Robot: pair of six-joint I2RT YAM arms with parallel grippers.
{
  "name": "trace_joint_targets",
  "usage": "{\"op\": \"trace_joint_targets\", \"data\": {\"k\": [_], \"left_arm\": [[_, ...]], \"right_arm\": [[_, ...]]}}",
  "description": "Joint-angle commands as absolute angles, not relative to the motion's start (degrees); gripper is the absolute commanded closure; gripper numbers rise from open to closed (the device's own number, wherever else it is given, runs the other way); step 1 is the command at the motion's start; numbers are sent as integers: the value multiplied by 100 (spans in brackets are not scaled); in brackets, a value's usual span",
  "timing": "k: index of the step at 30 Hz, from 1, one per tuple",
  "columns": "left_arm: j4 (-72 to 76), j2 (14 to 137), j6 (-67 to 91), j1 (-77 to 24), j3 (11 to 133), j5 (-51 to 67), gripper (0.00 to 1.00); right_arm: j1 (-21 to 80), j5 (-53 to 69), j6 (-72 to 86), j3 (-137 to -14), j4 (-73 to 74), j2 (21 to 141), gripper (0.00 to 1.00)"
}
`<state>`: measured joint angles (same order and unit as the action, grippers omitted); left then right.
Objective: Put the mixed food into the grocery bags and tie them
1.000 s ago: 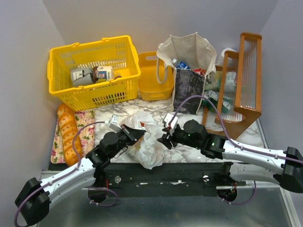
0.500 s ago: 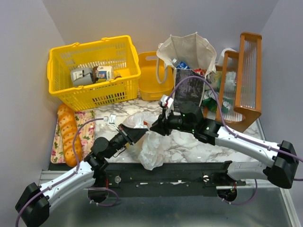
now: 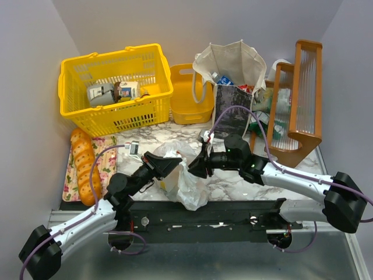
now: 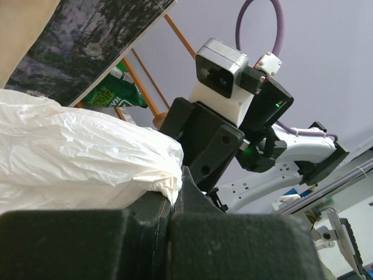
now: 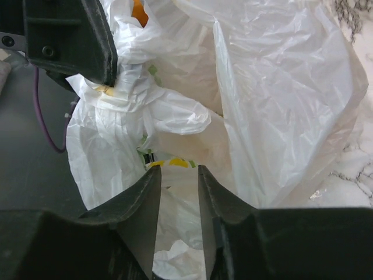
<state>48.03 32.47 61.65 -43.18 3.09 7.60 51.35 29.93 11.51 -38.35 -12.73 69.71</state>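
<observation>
The right gripper [image 3: 196, 168] has swung back to the white plastic bag [image 3: 191, 188] on the marble table [image 3: 233, 185], its jaws narrowed around a fold though a true pinch is unclear, facing the left gripper [image 3: 168, 165], which is clamped on a twisted handle, so tying looks underway

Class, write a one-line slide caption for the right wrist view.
Right gripper, jaws parted, over the white plastic bag; left gripper pinches its twisted neck.

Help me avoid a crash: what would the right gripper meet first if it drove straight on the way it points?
The white plastic bag: its bunched film lies just ahead of the right gripper. The left gripper, pinching that bag, sits beyond, though depth is unclear.
</observation>
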Motion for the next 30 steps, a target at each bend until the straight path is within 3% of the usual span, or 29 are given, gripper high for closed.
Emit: {"op": "trace_joint_targets", "data": {"k": [1,9,16,28,30], "left_arm": [[5265,3296,6056,-4280,105,975,100],[5344,3436,6091,-4280,167,1046,100],[5458,3612,6143,-4280,158,1055,100],[5642,3876,6284,-4280,193,1134,100],[5634,3867,6293,-4280,202,1125,100]], "right_arm": [[5107,3024,950,-3586,-2179,7014,53],[5115,2813,528,-3314,-3294,7022,44],[5159,2725,97,-3384,-3401,7224,37],[5370,2294,-711,-3428,-3437,7242,39],[5388,2355,-826,-3445,-3437,7286,43]]}}
